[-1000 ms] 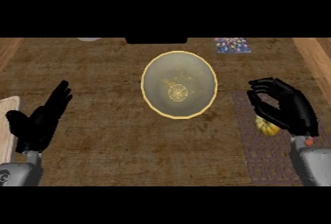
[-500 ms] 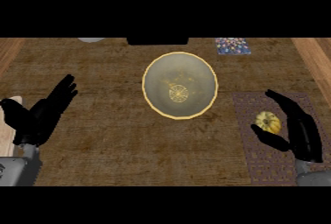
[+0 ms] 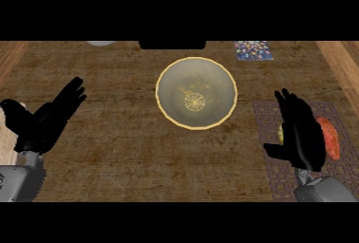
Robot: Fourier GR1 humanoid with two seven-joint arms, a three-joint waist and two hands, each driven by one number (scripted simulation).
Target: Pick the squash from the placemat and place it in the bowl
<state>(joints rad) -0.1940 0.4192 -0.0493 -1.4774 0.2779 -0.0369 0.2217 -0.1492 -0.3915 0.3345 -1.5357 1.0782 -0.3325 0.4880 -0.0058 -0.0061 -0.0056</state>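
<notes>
A beige bowl [image 3: 196,92] with a yellow rim and a gold pattern inside sits at the counter's centre. To its right lies a brown woven placemat [image 3: 279,163]. On the mat lie an orange sweet potato and, left of it, the squash [image 3: 328,137], with a yellow bit showing left of my hand. My right hand [image 3: 301,135] hovers over the squash, open, with straight fingers pointing away and the thumb out to the left; it hides most of the squash. My left hand [image 3: 43,121] rests open at the left, fingers up.
A colourful patterned square [image 3: 252,50], a black object [image 3: 172,44] and a grey item [image 3: 101,43] line the far edge. Wooden borders run down the left and right sides. A pale object [image 3: 7,140] shows at the left edge.
My right hand, curled at the squash a second ago, has uncurled and now lies straight over it. The squash stays on the mat. The left hand has barely shifted.
</notes>
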